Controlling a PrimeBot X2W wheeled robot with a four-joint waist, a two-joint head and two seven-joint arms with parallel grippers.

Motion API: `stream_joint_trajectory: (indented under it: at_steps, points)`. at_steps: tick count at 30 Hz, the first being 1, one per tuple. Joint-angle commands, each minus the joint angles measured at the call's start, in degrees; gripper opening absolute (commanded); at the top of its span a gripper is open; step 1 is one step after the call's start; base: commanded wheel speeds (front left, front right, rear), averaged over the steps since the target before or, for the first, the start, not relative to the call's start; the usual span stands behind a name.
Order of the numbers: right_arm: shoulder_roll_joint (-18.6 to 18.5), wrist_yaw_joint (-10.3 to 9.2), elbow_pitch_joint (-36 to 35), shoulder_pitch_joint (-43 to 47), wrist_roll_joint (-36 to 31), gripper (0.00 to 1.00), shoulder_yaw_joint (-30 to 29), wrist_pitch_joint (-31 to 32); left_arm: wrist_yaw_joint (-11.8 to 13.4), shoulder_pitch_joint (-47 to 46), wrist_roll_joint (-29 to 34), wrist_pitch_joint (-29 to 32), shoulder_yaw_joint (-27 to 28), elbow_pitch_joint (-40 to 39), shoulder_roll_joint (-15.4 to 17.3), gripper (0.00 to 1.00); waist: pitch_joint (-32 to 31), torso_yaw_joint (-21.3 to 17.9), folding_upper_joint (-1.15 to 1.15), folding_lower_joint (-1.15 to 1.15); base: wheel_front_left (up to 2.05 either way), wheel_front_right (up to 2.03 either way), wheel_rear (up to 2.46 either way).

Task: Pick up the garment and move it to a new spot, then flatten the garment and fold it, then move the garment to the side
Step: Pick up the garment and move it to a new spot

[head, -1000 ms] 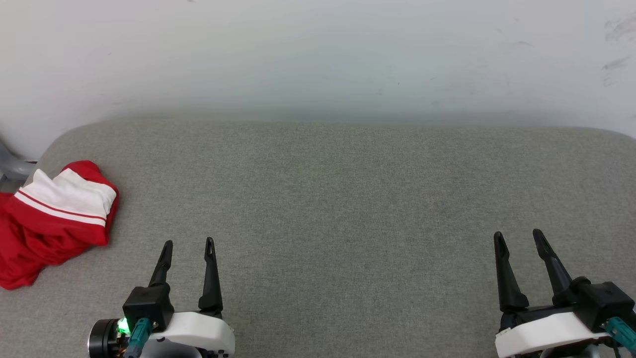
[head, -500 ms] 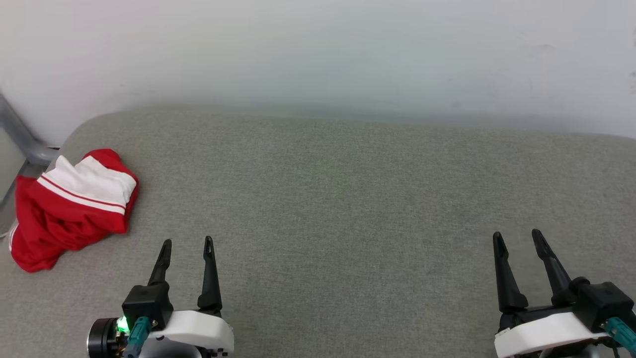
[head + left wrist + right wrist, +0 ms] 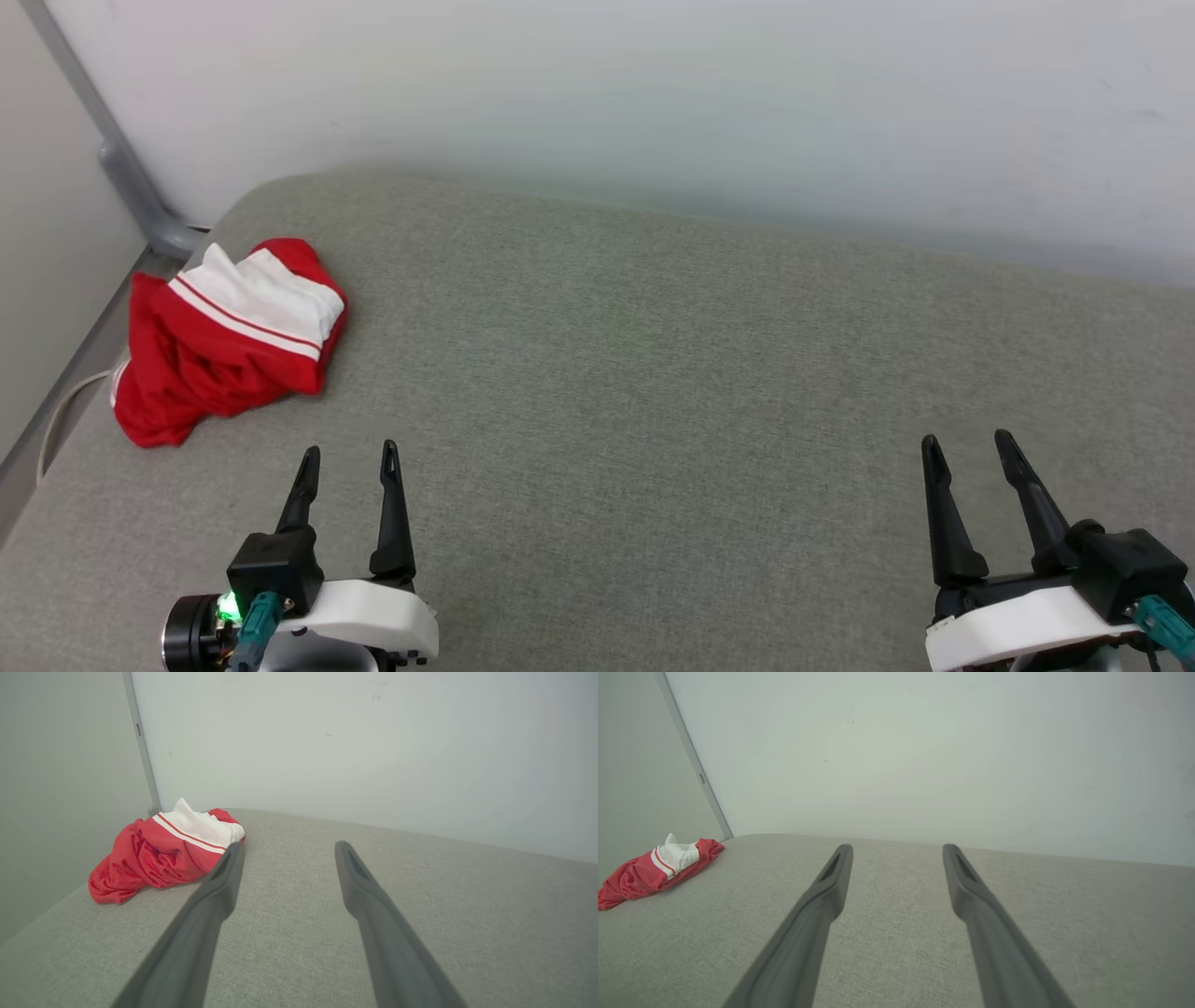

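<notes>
Scene: a grey fabric-covered surface (image 3: 653, 373) set against a pale wall (image 3: 653, 84).

Garment: the garment (image 3: 229, 341) lies crumpled in a heap at the far left corner of the surface, close to its left edge and near a grey bar (image 3: 121, 159) that rises in the wall corner. It is red cloth, with a white panel crossed by a thin red stripe lying uppermost. No number can be read in the heap.

Left gripper: the left gripper (image 3: 350, 450) has its fingers spread apart with nothing between them. It sits at the near part of the surface, fingertips pointing away from the robot. The garment is ahead of it and to its left, near but apart.

Right gripper: the right gripper (image 3: 966, 438) is likewise spread and empty. It is at the right side, well apart from the garment.

Contact: neither gripper touches the cloth.

Step in hand: judged to be the first, the approach for the pick-up. Moving, flattening and folding are not yet done.

Next move: it calls for the left arm to reach forward and left, lower its open fingers over a raised fold and close on several layers.

Handling: thin soft cloth will probably hang and drag, so a high lift is needed.

Risk: the fingers may pinch one layer only, or nudge the heap over the left edge.

Destination: the broad middle of the surface seems suited to spreading.
</notes>
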Motion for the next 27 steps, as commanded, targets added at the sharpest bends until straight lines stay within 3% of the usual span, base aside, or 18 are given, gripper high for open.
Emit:
stream_joint_trajectory:
  at_steps: [1, 27]
  points:
    - [0.18, -0.04, -0.20, 0.21, 0.30, 1.00, -0.10, -0.14, 0.15, -0.65, -0.08, -0.15, 0.07, 0.00, -0.07, 1.00, 0.07, 1.43, 0.00, 0.01, 0.00, 0.00, 0.00]
    - [0.17, -0.04, -0.24, 0.16, -0.40, 1.00, 0.35, -0.14, 0.30, -0.93, -1.39, -0.15, 1.91, 0.09, -0.08, 1.00, 1.03, 18.14, 0.00, 0.01, 0.00, 0.00, 0.00]
